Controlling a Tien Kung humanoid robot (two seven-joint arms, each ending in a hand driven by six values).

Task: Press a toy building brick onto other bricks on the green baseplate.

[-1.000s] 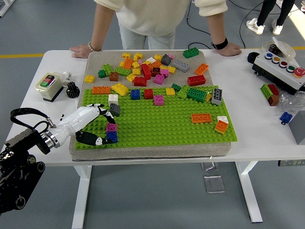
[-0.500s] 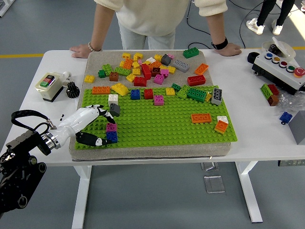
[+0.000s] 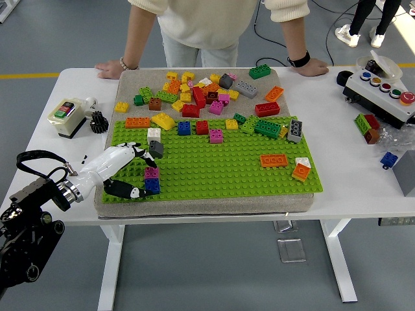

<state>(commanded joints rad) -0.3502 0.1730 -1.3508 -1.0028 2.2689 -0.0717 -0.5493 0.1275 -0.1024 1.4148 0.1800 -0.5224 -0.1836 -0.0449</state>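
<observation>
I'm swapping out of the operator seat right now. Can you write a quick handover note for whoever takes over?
Left hand: open and empty by the small grey brick, thumb low beside the pink-on-blue stack.
Right hand: not in view.
Green baseplate: the stack stands near its front left corner; an orange brick lies to the right; loose bricks are piled behind.
Person's hands rest on the table's far edge.
Grey brick not picked up yet.
Left: press it onto the stack.
</observation>
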